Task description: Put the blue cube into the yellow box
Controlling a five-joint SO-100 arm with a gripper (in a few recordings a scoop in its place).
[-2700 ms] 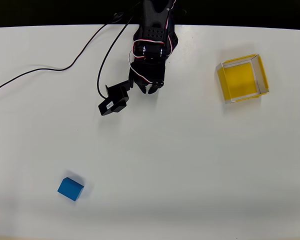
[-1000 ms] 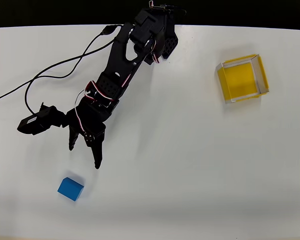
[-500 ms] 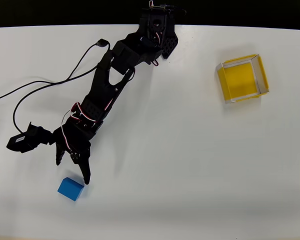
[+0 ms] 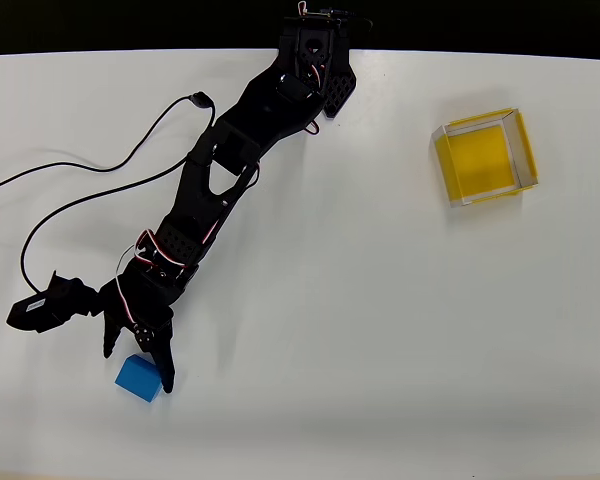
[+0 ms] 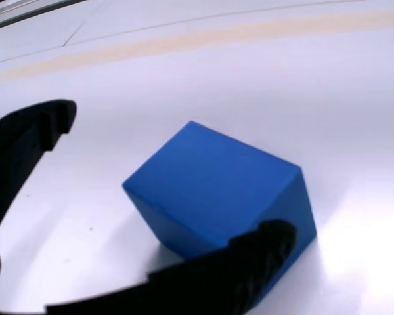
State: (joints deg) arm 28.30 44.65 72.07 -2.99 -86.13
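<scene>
The blue cube (image 4: 138, 381) lies on the white table near the front left in the overhead view. My black gripper (image 4: 137, 367) is open and reaches over it, one fingertip at the cube's right corner and the other off its upper left. In the wrist view the blue cube (image 5: 217, 193) sits turned at an angle between my two black fingers (image 5: 26, 147), and the gripper (image 5: 172, 172) stands open around it. The lower finger crosses the cube's near edge. The yellow box (image 4: 477, 158) stands far off at the back right, open-topped, with nothing in it.
A black cable (image 4: 80, 195) loops across the left half of the table from the left edge to the wrist camera. The camera mount (image 4: 45, 308) sticks out left of the gripper. The table's back edge borders a dark strip.
The arm has stretched from near its base out to the front left. Over the last few seconds the gripper rose, opened and reached out over the cube and now straddles it. The cube and box have not moved.
</scene>
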